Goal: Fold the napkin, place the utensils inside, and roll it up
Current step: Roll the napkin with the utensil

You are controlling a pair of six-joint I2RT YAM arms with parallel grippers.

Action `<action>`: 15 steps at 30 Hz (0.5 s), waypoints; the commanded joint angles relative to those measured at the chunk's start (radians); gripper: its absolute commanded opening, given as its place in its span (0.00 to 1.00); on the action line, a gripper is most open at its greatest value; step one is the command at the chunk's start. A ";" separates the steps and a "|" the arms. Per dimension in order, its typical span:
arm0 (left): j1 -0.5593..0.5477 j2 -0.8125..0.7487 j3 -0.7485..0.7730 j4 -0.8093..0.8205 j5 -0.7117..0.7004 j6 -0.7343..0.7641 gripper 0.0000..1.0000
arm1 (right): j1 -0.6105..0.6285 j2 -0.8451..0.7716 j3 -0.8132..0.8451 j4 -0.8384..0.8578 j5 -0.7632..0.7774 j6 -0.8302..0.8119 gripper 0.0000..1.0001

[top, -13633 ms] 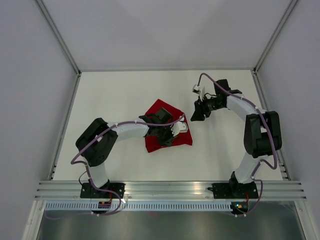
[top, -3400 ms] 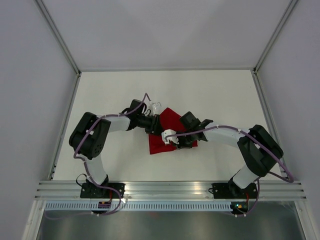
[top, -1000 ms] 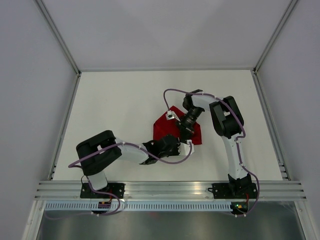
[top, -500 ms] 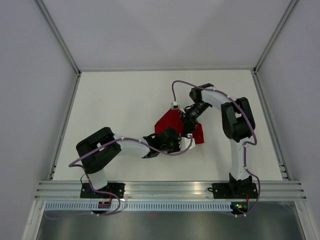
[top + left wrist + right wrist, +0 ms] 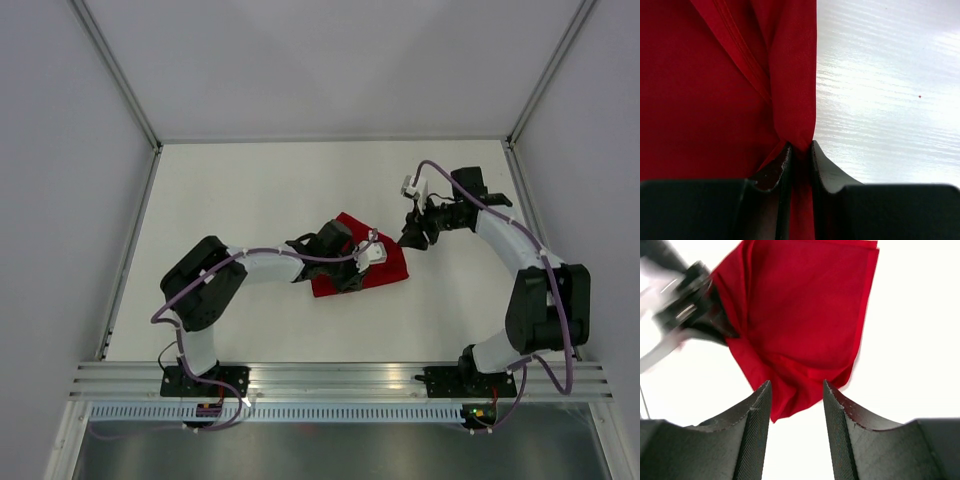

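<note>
The red napkin [image 5: 392, 264] lies crumpled and partly folded on the white table, right of centre. My left gripper [image 5: 345, 270] reaches over it from the left. The left wrist view shows the left gripper [image 5: 800, 146] shut on a bunched edge of the napkin [image 5: 715, 100]. My right gripper [image 5: 410, 238] hovers just right of the cloth, apart from it. From the right wrist, the right gripper [image 5: 796, 385] is open and empty, with the napkin [image 5: 805, 315] ahead and the left gripper [image 5: 690, 305] blurred at its far left edge. The utensils are out of view.
A white table [image 5: 250, 190] is bounded by grey walls and aluminium rails at the back and sides. A rail [image 5: 340, 378] with both arm bases runs along the near edge.
My right gripper has opened, let go of the napkin and drawn back to the right. The left gripper, still pinching the cloth, has moved right, shifting the napkin.
</note>
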 commanded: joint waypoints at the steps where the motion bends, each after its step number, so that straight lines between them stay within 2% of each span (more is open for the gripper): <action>1: 0.044 0.073 0.051 -0.206 0.187 -0.098 0.02 | 0.016 -0.182 -0.184 0.258 0.023 0.006 0.52; 7: 0.104 0.157 0.117 -0.304 0.343 -0.123 0.02 | 0.056 -0.355 -0.384 0.289 0.048 -0.117 0.54; 12: 0.148 0.205 0.155 -0.352 0.460 -0.156 0.02 | 0.208 -0.432 -0.532 0.387 0.198 -0.134 0.54; 15: 0.159 0.234 0.176 -0.376 0.492 -0.169 0.02 | 0.321 -0.457 -0.608 0.516 0.298 -0.113 0.54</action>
